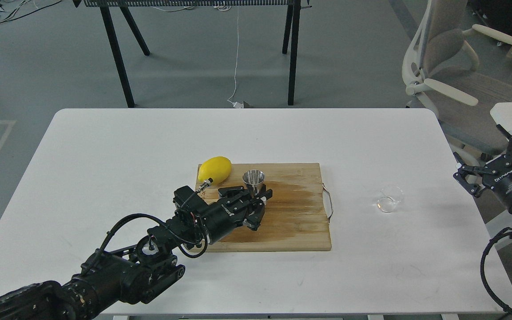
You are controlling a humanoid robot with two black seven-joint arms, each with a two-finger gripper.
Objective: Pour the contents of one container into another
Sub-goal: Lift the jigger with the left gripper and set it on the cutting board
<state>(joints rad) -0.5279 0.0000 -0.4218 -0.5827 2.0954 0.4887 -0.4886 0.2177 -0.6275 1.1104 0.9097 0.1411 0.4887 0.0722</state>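
Note:
The steel jigger (253, 179) stands upright over the wooden cutting board (291, 222), its waist between the fingers of my left gripper (252, 195), which is opening. The clear glass cup (390, 199) sits on the white table to the right of the board, nothing touching it. My right gripper (495, 163) hovers at the table's right edge, well right of the cup, its fingers spread open and empty.
A yellow lemon (215, 169) rests on the board's far left corner, just left of the jigger. The board has a metal handle (329, 202) on its right side. An office chair (451, 75) stands beyond the table's right end.

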